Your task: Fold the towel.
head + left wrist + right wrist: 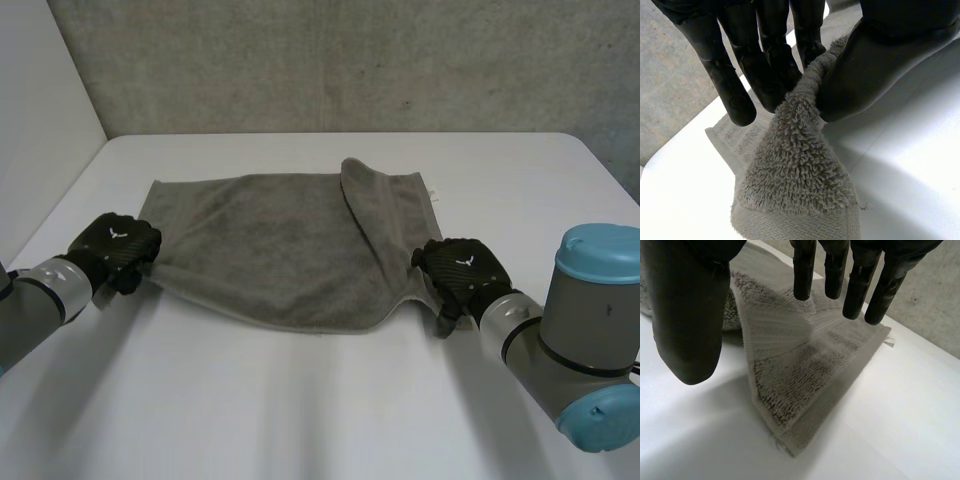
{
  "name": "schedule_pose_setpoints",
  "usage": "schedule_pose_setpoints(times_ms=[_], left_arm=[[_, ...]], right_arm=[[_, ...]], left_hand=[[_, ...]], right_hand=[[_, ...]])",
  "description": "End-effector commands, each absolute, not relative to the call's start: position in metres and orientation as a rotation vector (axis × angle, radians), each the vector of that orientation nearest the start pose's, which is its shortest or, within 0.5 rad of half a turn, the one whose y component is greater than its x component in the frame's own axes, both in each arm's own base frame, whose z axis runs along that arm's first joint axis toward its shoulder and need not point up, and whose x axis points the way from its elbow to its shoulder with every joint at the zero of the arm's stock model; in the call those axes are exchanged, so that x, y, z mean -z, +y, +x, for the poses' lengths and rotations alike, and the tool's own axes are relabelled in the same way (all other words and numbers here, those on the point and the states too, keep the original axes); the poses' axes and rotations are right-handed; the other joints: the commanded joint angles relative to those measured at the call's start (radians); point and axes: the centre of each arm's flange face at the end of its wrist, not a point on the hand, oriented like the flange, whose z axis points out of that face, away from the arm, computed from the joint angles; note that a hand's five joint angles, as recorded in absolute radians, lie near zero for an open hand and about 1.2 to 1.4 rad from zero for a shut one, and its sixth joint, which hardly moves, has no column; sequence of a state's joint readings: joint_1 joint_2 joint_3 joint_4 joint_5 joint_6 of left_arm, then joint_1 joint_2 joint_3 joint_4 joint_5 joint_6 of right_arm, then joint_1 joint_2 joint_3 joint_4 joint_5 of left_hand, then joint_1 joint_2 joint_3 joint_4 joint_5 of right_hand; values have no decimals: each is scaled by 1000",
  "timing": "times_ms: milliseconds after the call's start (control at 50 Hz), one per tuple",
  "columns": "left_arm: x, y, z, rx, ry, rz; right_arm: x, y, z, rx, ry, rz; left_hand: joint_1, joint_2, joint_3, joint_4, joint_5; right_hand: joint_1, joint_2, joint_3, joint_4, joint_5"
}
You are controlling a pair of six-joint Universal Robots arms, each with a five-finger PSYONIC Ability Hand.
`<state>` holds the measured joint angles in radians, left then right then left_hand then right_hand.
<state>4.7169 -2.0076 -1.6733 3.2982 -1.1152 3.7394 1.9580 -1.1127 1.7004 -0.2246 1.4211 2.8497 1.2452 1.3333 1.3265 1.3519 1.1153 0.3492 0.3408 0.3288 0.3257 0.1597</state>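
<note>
It appears to be a robotics lab or test cell: a plain white table (300,420) before a bare grey concrete wall (350,60) (a white panel (40,90) closes one side), flanked by the robot's left arm (35,300) and right arm (590,330).

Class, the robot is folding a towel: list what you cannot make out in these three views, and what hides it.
1. Whether the right hand grips the towel: right wrist view, cloth runs under the palm, past the frame edge; head view, the hand's back covers it.
2. The towel's label: too small to read.
3. Corner tip hanging from the left hand's pinch: left wrist view, the bottom frame edge cuts it off.
</note>
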Motion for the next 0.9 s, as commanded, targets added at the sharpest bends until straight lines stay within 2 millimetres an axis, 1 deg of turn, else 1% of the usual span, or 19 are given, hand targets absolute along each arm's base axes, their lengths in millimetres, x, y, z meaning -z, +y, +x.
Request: schedule_pose_setpoints(times_ms=[20,120,160,300,340,360,380,400,440,460,500,520,540,560,600,620,660,780,900], left_arm=[[-153,-332,-171,1831,2333,1136],[-153,-332,-170,1832,2331,1133],[-154,-332,-170,1833,2330,1131],[-159,-332,-168,1831,2327,1109],[-160,-332,-167,1832,2331,1103],[-161,-331,-167,1834,2332,1100],[-161,-331,-167,1834,2332,1100],[-161,-331,-167,1834,2339,1094],[-162,-331,-167,1835,2342,1091],[-166,-330,-166,1839,2337,1088],[-170,-330,-166,1847,2327,1084],[-175,-329,-166,1858,2316,1081],[-175,-329,-166,1858,2316,1081],[-182,-328,-165,1873,2301,1074],[-189,-327,-165,1892,2290,1062],[-197,-325,-165,1917,2280,1051],[-204,-324,-165,1942,2273,1034],[-223,-320,-165,2021,2259,979],[-227,-310,-166,2025,2260,978]], right_arm=[[-134,-260,264,1647,2267,-899],[-126,-265,265,1607,2283,-826],[-117,-269,267,1574,2300,-795],[-103,-278,269,1557,2330,-786],[-105,-279,270,1566,2325,-780],[-105,-279,270,1566,2325,-780],[-109,-280,270,1578,2316,-776],[-109,-280,270,1578,2316,-776],[-128,-283,268,1642,2278,-759],[-128,-283,268,1643,2278,-759],[-158,-290,259,1741,2232,-709],[-159,-290,259,1742,2232,-709],[-175,-293,254,1794,2198,-685],[-175,-293,254,1794,2197,-685],[-207,-295,245,1896,2128,-654],[-207,-295,245,1897,2127,-654],[-229,-295,239,1965,2065,-646],[-238,-295,235,1957,2024,-677],[-237,-288,231,1808,2095,-752]], left_hand=[[131,43,50,24,86],[131,43,50,24,86],[131,43,50,24,86],[131,43,50,24,86],[131,43,50,24,86],[131,43,50,24,86],[131,43,50,24,86],[131,43,50,24,86],[131,43,50,24,86],[131,43,50,24,86],[131,43,50,24,86],[131,43,50,24,86],[131,43,50,24,86],[131,43,50,24,86],[131,43,50,24,86],[131,43,50,24,86],[131,43,50,24,86],[128,40,47,21,83],[128,40,47,21,83]], right_hand=[[26,35,47,50,41],[115,123,135,138,129],[158,167,179,182,173],[273,281,293,296,288],[477,486,498,501,492],[479,487,499,502,493],[644,653,665,668,659],[646,654,666,669,661],[1045,1054,1066,1069,1060],[1047,1055,1067,1071,1062],[1047,1056,1067,1071,1062],[1047,1056,1067,1071,1062],[1047,1056,1067,1071,1062],[1047,1056,1067,1071,1062],[1047,1056,1067,1071,1062],[1047,1056,1067,1071,1062],[1047,1056,1067,1071,1062],[1047,1056,1067,1071,1062],[1047,1056,1067,1071,1062]])
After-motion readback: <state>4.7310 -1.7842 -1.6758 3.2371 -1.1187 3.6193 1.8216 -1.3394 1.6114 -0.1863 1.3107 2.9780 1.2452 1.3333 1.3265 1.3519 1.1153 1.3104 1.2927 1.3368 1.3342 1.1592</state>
